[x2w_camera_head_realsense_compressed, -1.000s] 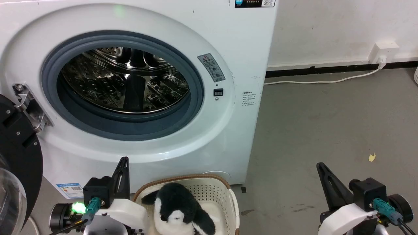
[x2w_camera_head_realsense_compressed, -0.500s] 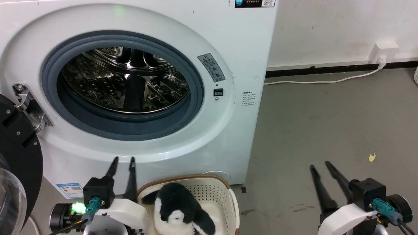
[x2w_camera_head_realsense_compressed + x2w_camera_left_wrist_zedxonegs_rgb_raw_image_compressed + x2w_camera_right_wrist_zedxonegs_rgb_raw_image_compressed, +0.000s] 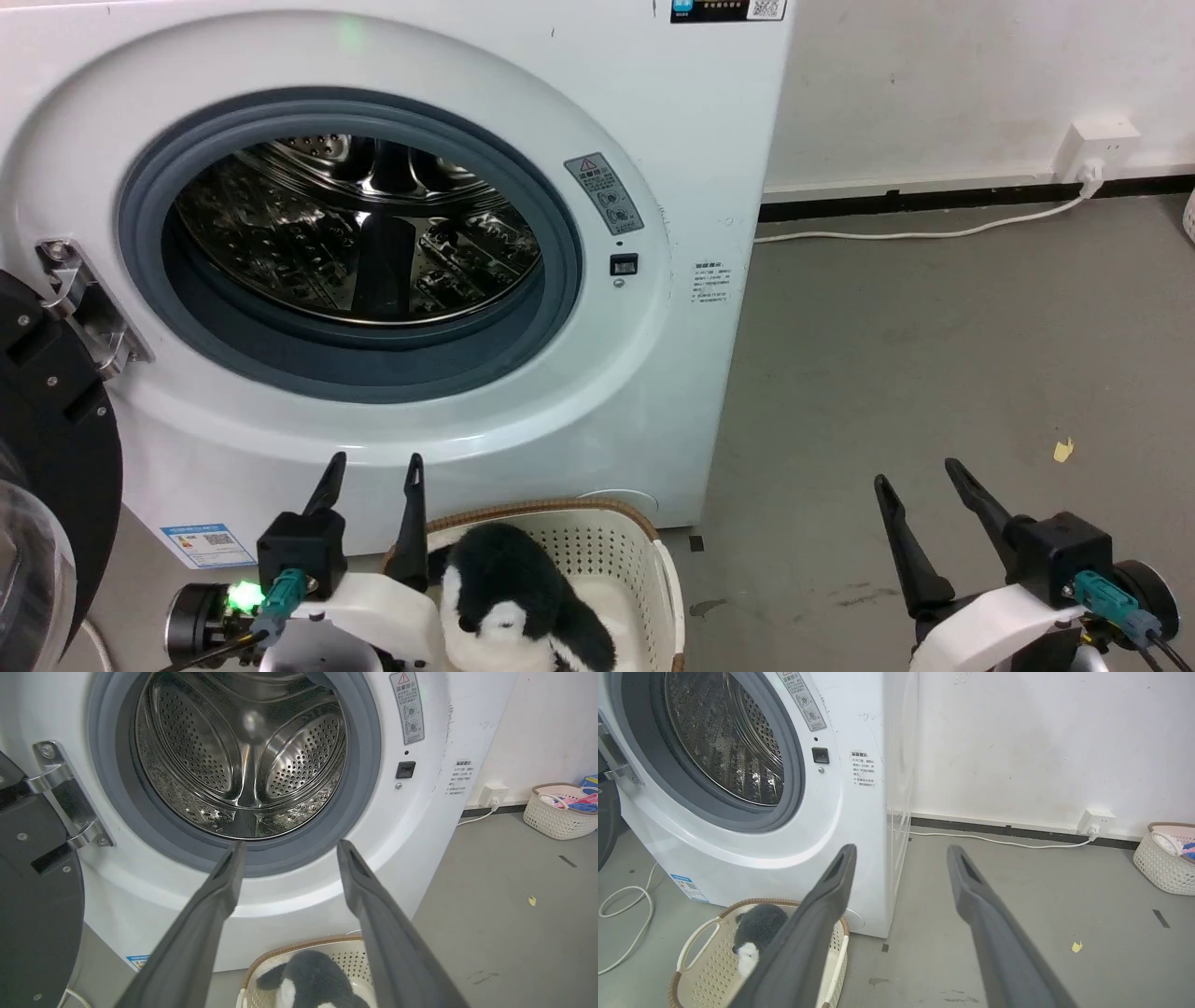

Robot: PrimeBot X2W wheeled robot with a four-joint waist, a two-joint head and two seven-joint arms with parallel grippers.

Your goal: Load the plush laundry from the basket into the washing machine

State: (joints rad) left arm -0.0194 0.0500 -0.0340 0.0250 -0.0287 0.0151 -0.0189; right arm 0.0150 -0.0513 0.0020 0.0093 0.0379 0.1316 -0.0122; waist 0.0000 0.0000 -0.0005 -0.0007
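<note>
left gripper (image 3: 374,460) and right gripper (image 3: 916,473) both spread, empty, staged to grab penguin toy (image 3: 509,588) from basket (image 3: 644,527).

The left gripper (image 3: 290,845), fingers apart, faces the open washing machine (image 3: 423,826). Below, the plush laundry (image 3: 317,980) lies in the basket (image 3: 299,947).

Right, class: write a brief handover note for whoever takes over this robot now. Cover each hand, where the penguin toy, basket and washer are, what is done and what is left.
Left hand: open, empty, at the basket's left edge beside the toy.
Right hand: open, empty, over the floor right of the basket.
The penguin toy lies in the basket, which stands in front of the washing machine.
Done: door open; the drum looks empty.
Left: grasp the toy and lift it into the drum.
</note>
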